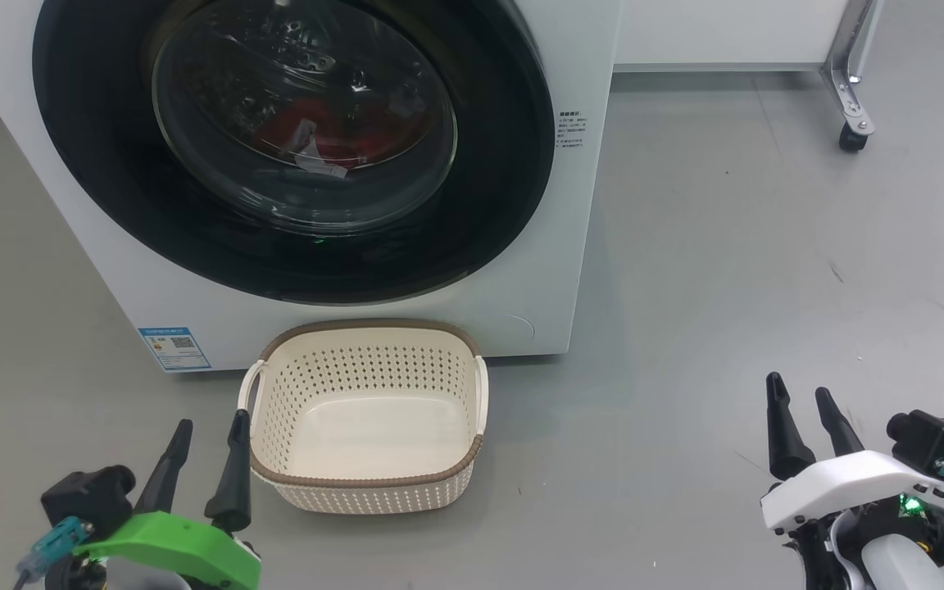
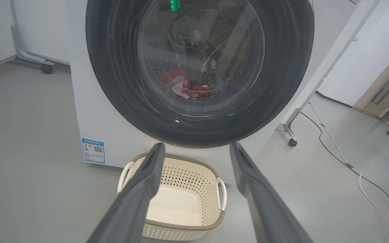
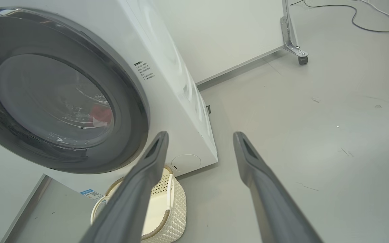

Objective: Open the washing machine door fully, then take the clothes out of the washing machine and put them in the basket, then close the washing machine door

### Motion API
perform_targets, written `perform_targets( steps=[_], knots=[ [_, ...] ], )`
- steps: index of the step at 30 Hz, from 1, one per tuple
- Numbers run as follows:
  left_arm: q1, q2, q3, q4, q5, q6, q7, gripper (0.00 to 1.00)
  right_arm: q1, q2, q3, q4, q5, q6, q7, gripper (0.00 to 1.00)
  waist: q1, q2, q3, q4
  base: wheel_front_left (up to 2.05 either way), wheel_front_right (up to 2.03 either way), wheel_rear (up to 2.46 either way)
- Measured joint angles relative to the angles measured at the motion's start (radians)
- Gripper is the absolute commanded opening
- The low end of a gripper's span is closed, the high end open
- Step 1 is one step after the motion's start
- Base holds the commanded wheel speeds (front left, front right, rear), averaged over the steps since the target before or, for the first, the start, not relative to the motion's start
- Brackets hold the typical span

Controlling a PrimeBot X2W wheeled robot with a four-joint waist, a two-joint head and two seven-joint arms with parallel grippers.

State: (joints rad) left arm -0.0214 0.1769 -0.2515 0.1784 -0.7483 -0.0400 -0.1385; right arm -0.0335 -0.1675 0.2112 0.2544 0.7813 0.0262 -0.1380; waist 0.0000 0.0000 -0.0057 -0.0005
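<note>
While both arms are hovering low, the stock is standing as follows.

1. Washing machine (image 1: 583,270): occupying the head view from 9 to 1 o'clock, sitting on the grey floor.
2. Washing machine door (image 1: 492,217): lying shut against the front. It is probably stiff, glossy and slippery, swinging on a hinge. No handle or recess is showing, so I cannot tell which edge to pull. The black rim is looking a safer hold than the glass bowl.
3. Basket (image 1: 365,326): standing empty at the door's 6 o'clock, just beside the machine's foot. It is likely light and rigid, sliding easily if knocked, and possibly sitting under the door's sweep.
4. Clothes (image 1: 316,131): lying red low in the drum, showing through the glass. They are likely soft, limp and light, so pinching a raised fold should be serving.
5. Left gripper (image 1: 212,418): at 7 o'clock, just beside the basket's left handle, fingers spread wide, holding nothing.
6. Right gripper (image 1: 798,385): at 4 o'clock, well apart from the basket, likewise wide and carrying nothing.

Surroundings: a wheeled frame (image 1: 849,90) is standing at 1 o'clock. A cable (image 2: 349,166) is trailing at 4 o'clock in the left wrist view. A blue label sticker (image 1: 174,347) is sitting at the machine's 7 o'clock corner. None is blocking the reach.
</note>
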Motion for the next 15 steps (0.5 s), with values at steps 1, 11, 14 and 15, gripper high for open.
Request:
perform_targets(
  steps=[1,11,14,15],
  knots=[
    [0.0,0.0,-0.005,-0.001,0.011,0.001,-0.002,1.0,0.0,0.0,0.004,-0.001,-0.011,-0.003,-0.002,1.0,0.0,0.0,0.0,0.0,0.0,0.0,0.0],
    [0.001,-0.005,-0.029,0.004,0.104,0.028,-0.031,1.0,0.0,-0.001,0.042,-0.007,-0.131,-0.022,-0.028,1.0,0.0,0.0,-0.001,-0.001,0.0,0.0,0.0],
    [0.002,-0.007,-0.037,0.005,0.126,0.036,-0.037,1.0,0.0,-0.002,0.053,-0.007,-0.169,-0.029,-0.036,1.0,0.0,0.0,-0.001,-0.002,0.0,0.0,0.0],
    [0.002,-0.008,-0.039,0.005,0.135,0.037,-0.041,1.0,0.0,-0.002,0.056,-0.008,-0.179,-0.029,-0.039,1.0,0.0,0.0,-0.001,-0.002,0.0,0.0,0.0]
  ],
)
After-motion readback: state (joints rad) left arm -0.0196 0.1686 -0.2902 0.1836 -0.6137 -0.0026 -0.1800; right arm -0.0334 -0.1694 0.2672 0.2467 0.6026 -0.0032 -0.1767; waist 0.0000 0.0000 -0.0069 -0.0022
